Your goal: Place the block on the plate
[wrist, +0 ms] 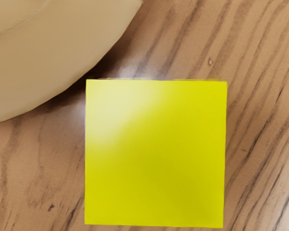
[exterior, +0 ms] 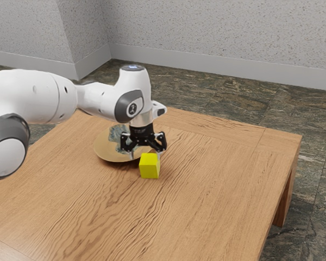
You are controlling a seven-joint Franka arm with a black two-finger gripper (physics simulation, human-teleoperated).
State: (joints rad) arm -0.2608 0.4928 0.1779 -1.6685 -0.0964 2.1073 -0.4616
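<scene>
Pale, speckled walls [exterior: 217, 32] stand at the back of the room, over a dark, streaky stone floor [exterior: 233, 103]. On that floor is a brown wooden table [exterior: 223, 168], and it gives the things for this job a flat place to sit. The bright yellow cube-shaped block [exterior: 149, 166] looks to be resting on the table, just beside the round tan plate [exterior: 102, 151], so it likely has only a short way to go. The plate looks wide enough to hold it with room to spare. Above the block is the black two-finger gripper [exterior: 145, 156], at the end of the big white robot arm [exterior: 38, 98]. Its fingers are spread apart, and it does not look like they are squeezing the block. The hand points down, which makes sense, because then the fingers could go down past two sides of the block and pinch it. The block sits flat with its top facing up, and one flat side faces the front of the exterior view. Its sides look about the same length, so it has no long way and no real front end. In the wrist view its edges line up neatly with the hand, while the wood lines run slanted past them. It seems no turn is needed before a grab. The hand should lift the block above the plate's rim, or it could bump the edge.
</scene>
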